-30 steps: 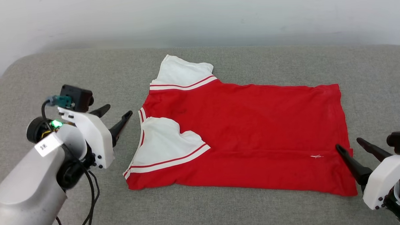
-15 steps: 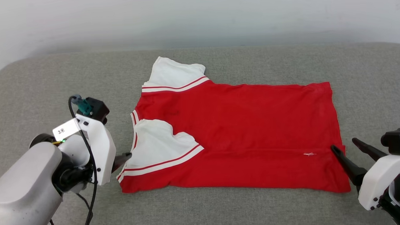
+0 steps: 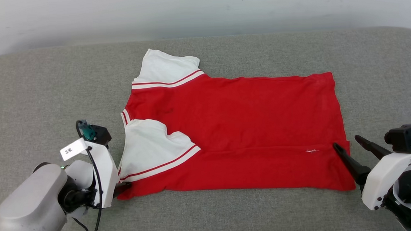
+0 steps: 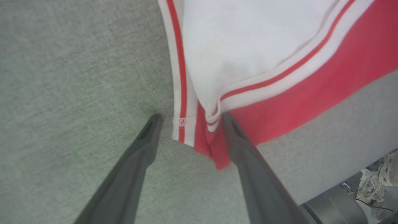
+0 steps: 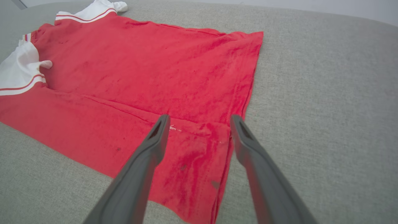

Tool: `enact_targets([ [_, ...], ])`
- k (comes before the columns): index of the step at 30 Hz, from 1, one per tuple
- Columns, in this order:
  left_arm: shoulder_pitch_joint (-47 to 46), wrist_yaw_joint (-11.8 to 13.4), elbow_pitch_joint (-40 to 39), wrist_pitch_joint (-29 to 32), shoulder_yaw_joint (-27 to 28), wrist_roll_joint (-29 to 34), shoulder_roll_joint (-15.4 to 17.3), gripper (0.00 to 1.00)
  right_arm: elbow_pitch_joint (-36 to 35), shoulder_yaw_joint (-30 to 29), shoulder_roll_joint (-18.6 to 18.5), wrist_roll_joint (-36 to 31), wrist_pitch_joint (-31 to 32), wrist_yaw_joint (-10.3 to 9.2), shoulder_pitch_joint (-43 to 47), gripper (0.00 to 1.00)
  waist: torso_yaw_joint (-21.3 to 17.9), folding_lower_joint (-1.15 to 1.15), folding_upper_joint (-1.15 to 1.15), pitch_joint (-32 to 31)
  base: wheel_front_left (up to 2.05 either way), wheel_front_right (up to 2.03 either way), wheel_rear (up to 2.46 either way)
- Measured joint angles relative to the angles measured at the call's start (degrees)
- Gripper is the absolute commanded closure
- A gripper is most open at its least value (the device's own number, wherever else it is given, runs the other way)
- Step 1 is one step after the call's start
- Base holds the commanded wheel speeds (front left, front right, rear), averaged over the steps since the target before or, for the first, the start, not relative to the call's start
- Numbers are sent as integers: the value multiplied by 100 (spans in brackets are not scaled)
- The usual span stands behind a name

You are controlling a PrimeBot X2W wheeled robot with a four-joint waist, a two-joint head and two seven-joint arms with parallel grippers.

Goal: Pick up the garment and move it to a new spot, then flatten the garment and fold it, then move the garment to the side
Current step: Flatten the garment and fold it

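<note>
Two end effectors sit low at the near edge of the garment point(image 3: 247, 127), which lies with its near side folded over onto the body, plain red side up, in the middle of the grey cushion point(image 3: 37, 83), sleeve end to the robot's left. The left end effector point(image 4: 190, 115) is spread wide around the near sleeve-end corner, one finger on bare cushion and the other over red cloth. The right end effector point(image 5: 199, 116) is just as wide apart, astride the near hem corner. Neither grips anything. It looks to me like the start of a fold, so both should press low, pinch every layer at their corners together, then lift and carry the edge over evenly so the cloth doesn't skew. By my count: one garment, with two white sleeves, the near sleeve point(image 3: 152, 148) lying over the red and the far sleeve point(image 3: 166, 70) sticking out; and two end effectors, two fingers each.
</note>
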Motion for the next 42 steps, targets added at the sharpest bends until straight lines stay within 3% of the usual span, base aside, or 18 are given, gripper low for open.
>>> enact_targets([
  [5,72,5,26,-62,-74,-185,-42,0,40,19,3,8,-9,1,-46,0,-28,0,0,3,0,0,0],
  [6,81,8,19,-73,-100,-218,-42,5,47,18,-4,12,-8,1,-47,0,-27,0,0,-9,0,0,0],
  [7,91,8,-1,-123,-133,-221,-36,68,52,14,-14,12,-8,0,-50,0,-26,0,0,-25,0,0,0],
  [8,110,9,-9,-169,-147,-246,-33,100,52,5,-27,13,-7,1,-52,0,-23,0,0,-40,0,0,0],
  [18,310,-1,-353,-896,-164,-310,177,100,-130,-1,-441,3,299,1,-309,0,11,0,0,-232,0,0,0],
  [23,350,9,-681,-1189,-87,-248,302,100,-342,135,-870,144,922,1,-396,0,96,0,0,-302,0,0,0],
  [31,414,246,-1343,-1321,-65,-68,452,100,-578,402,-1417,661,2012,1,-529,0,217,0,0,-265,0,0,0],
  [36,413,356,-1625,-1323,-86,33,471,100,-386,538,-1449,915,2607,1,-529,0,284,0,0,-169,0,0,0],
  [42,338,413,-1796,-1339,-90,104,459,100,47,699,-1220,910,2719,1,-524,0,353,0,0,0,0,0,0],
])
